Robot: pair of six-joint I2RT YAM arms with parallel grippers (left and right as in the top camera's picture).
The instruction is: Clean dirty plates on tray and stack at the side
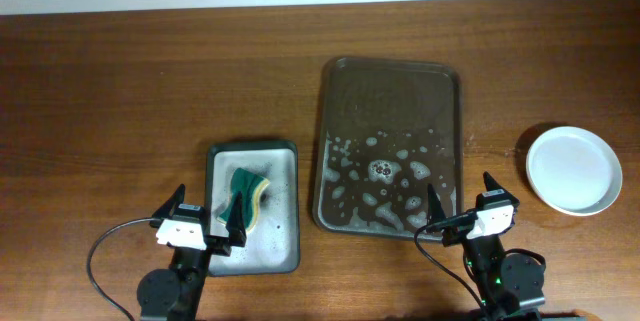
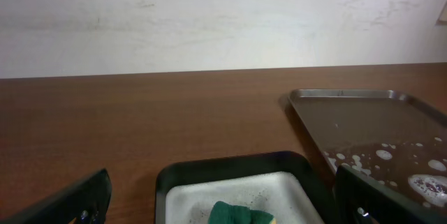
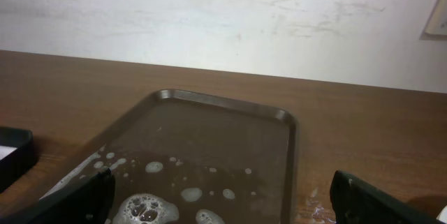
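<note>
The plate sits right of the right gripper [image 1: 460,189], well apart, off the sudsy tray [image 1: 390,81]. It looks clean and white. The right gripper and left gripper [image 1: 208,199] are both spread, empty.

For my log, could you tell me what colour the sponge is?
The sponge is green and yellow, clearest overhead.

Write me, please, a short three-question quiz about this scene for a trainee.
1. What dots the half of the large dark brown rectangular tray that lies nearer the arms?
2. True or false: the round white plate rests on that tray.
3. The green-and-yellow sponge lies: A) in the small grey rectangular tray; B) on the brown tray; C) on the white plate.

Key: 1 soap suds; 2 false, the plate sits on the wooden table, right of the tray; 3 A.
</note>
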